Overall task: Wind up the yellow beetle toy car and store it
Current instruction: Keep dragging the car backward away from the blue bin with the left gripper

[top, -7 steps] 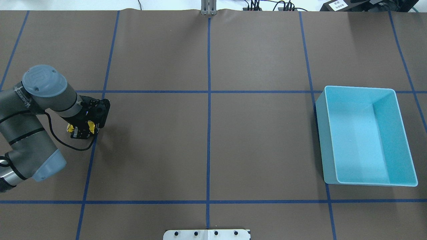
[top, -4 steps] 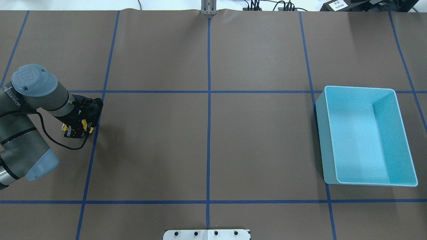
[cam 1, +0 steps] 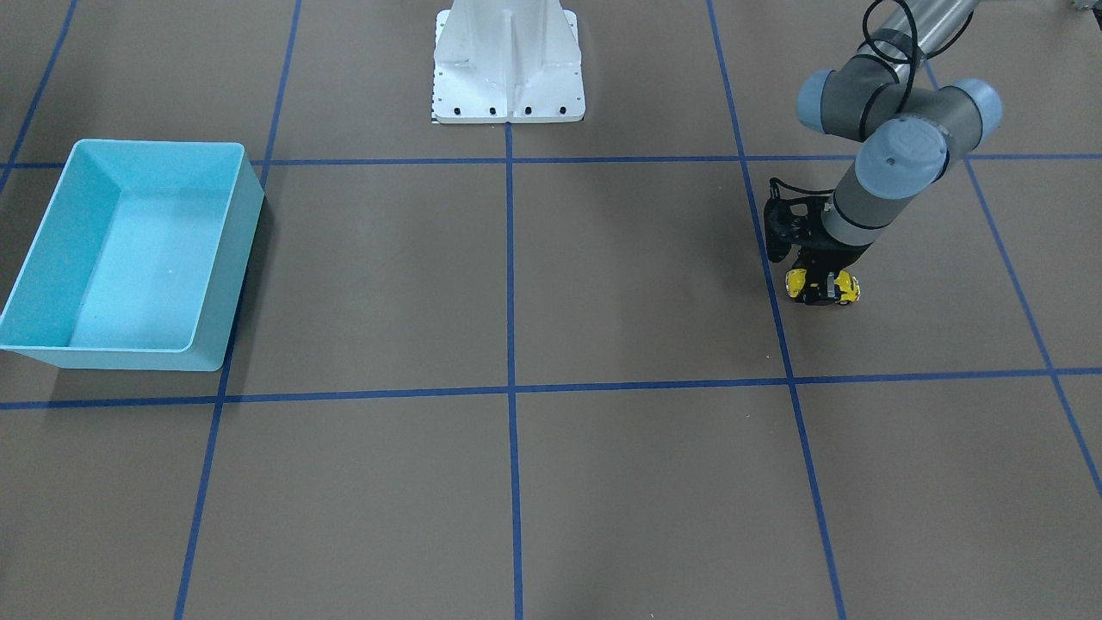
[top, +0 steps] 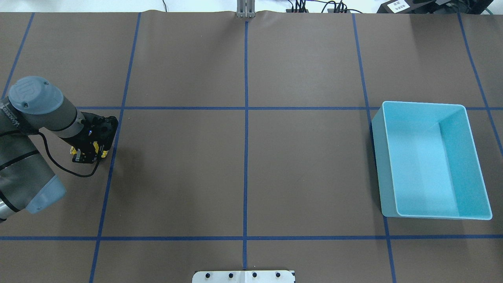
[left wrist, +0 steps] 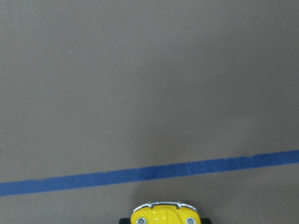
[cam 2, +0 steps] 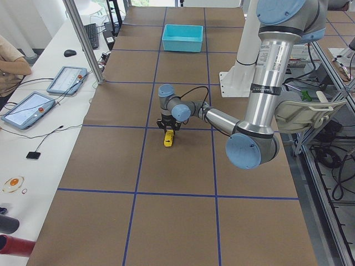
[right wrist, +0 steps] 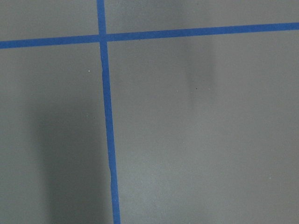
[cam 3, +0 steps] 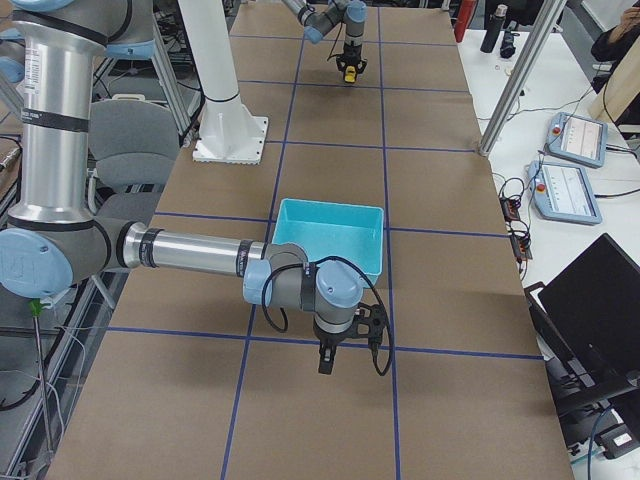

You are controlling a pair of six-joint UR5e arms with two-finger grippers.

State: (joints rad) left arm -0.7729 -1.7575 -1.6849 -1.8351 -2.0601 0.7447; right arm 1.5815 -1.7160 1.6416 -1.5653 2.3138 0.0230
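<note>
Item: toy car (left wrist: 163, 214), glossy yellow, rounded nose, chrome bumper, two small headlights. You will find it mid-right in the front-facing view, clamped in the left gripper (cam 1: 822, 291). Right gripper (cam 3: 326, 362): wide open.

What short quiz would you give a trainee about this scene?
1. True or false: the car lies in the bin.
2. The car is held by: A) the left gripper; B) the right one; C) nothing.
3. Short answer: what is inside the bin?

Key: 1. False, it is on the table, far from the bin. 2. A. 3. Nothing.
</note>
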